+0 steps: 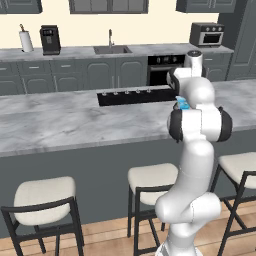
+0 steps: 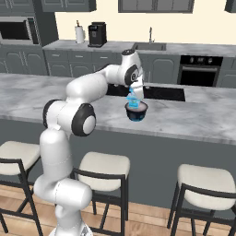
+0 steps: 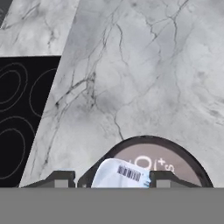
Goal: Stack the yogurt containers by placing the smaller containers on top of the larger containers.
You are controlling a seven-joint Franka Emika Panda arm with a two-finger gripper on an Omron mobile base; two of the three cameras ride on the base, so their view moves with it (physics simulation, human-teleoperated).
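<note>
Blue cup [image 2: 133, 102] — one (small) — atop one dark-rimmed tub [image 2: 137, 111], gripper [image 3: 109, 179] astride

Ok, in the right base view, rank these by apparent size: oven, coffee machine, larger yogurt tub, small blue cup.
1. oven, clearly largest.
2. coffee machine and larger yogurt tub: they look about alike, and the tub is nearer the camera, so I leave them unranked.
3. small blue cup, smallest.

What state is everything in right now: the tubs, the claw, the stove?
small yogurt cup: sitting on top of the bigger tub.
large yogurt tub: upright on the counter, lid on.
gripper: open, fingers either side of the cup.
cooktop: dark, no ring glowing.
</note>
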